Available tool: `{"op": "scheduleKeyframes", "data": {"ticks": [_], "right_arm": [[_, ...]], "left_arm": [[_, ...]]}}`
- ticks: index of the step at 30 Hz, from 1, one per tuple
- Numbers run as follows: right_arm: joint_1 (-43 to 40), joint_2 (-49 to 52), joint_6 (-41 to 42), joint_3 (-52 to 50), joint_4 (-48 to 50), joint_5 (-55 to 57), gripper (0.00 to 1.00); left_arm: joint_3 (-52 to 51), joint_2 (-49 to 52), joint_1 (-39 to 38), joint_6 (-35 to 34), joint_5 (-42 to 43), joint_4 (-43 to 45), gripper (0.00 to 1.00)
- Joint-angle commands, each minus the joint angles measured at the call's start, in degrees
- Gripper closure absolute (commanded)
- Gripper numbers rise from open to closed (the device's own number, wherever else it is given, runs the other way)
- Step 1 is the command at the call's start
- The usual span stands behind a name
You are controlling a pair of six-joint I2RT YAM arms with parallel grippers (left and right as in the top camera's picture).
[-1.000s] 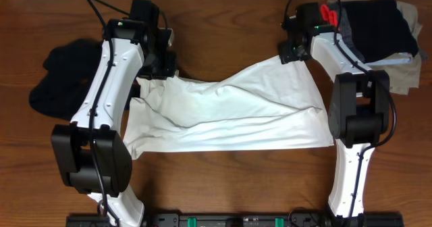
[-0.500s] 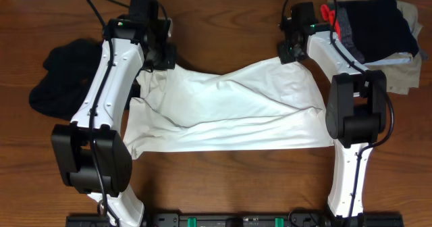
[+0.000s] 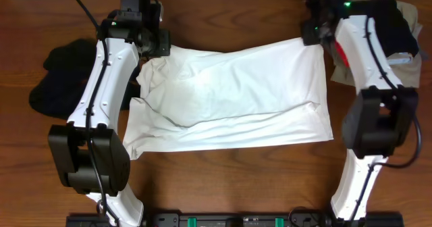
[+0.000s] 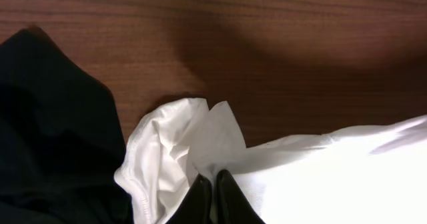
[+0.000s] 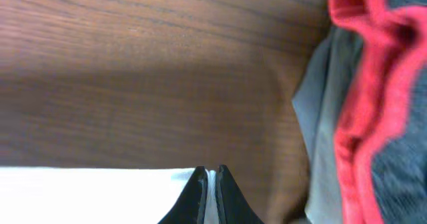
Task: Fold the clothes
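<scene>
Overhead: the white garment point(image 3: 229, 98) is spread wide with its far side held up off the table point(image 3: 229, 186), its far edge drawn nearly straight between two held corners. The left gripper point(image 3: 158, 48) sits at the garment's far-left corner and the right gripper point(image 3: 312, 34) at its far-right corner. We judge that both hold there to pull the cloth flat and square before any fold is made. Wrinkles and a long ridge run across the garment's near half, so the flattening looks unfinished. A black garment point(image 3: 61, 78) lies just off the white garment's left side, and a pile of clothes point(image 3: 395, 31) lies off its right side, both probably waiting their turn. Left wrist: the left gripper point(image 4: 213, 192) has its jaws pressed together, pinching a bunched corner of the white garment point(image 4: 320, 177). A hemmed flap curls loose beside the grip, and the black garment point(image 4: 53, 131) touches that flap. Right wrist: the right gripper point(image 5: 209, 191) has its jaws pressed together on a thin edge of the white garment point(image 5: 87, 197), which runs flat away from the fingers. A red-trimmed piece point(image 5: 373, 84) of the pile lies near that corner, apart from the held edge.
</scene>
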Motion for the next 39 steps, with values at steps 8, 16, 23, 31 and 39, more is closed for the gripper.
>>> {"op": "scheduleKeyframes", "data": {"ticks": [8,16,23,31,39], "right_arm": [[-1.7,-5.4,0.5,1.2,-11.8,-2.7,0.96],[-1.7,-5.3,1.4,1.1,-22.4,-3.8,0.99],[-1.7,-5.3,1.4,-0.1,-26.7,-4.2,0.99],[-1.7,-5.3,2.3,-9.6,-22.3,-4.6,0.98],[-1.7,-5.3,3.6,-15.7,-18.7,-5.1,0.84]], "left_arm": [[1.6,-3.5,0.2,-1.0,-1.3,-8.8,0.94],[1.4,-4.2,0.3,-0.7,-1.6,-23.6,0.94],[0.6,-4.2,1.6,-0.8,-3.9,-30.8,0.94],[-6.9,-4.2,3.7,-0.8,-3.9,-25.9,0.94],[-17.1,-4.2,3.8,-0.8,-3.9,-16.8,0.93]]}}
